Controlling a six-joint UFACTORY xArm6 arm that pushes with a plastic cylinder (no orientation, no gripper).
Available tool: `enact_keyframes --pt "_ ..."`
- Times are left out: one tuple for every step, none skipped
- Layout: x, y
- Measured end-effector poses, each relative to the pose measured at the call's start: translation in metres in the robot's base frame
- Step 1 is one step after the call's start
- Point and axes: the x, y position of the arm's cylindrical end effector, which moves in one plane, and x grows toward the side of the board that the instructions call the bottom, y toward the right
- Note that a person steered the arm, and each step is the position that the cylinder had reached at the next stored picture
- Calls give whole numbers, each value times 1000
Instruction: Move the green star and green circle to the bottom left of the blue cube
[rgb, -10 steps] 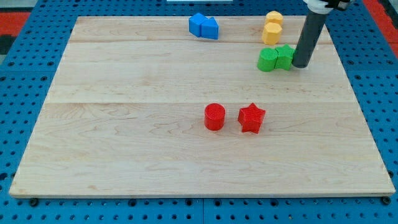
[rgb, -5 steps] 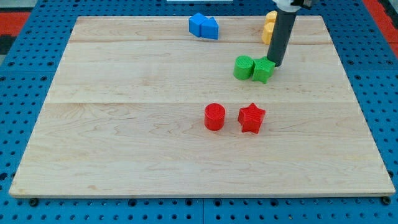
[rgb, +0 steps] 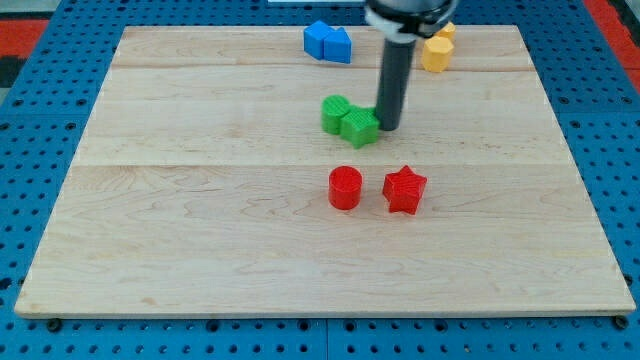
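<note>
The green star (rgb: 359, 127) and the green circle (rgb: 336, 113) sit touching each other near the board's middle, the circle to the star's upper left. My tip (rgb: 388, 128) rests against the star's right side. The blue cube (rgb: 338, 46) stands at the view's top next to another blue block (rgb: 318, 39) on its right. The green pair lies well below the blue cube, slightly to its right.
A red circle (rgb: 345, 188) and a red star (rgb: 404, 190) sit just below the green pair. Two yellow blocks (rgb: 437, 50) stand at the top right, partly hidden behind the rod. The wooden board (rgb: 200, 230) lies on a blue pegboard.
My tip has moved left and down, pushing the green star and green circle from the right side toward the board's middle. The other blocks have not moved.
</note>
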Motion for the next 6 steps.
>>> enact_keyframes --pt "1 -18" --pt "20 -7" --pt "39 -48" --pt "26 -83" --pt "-16 -71" --pt "-47 -62"
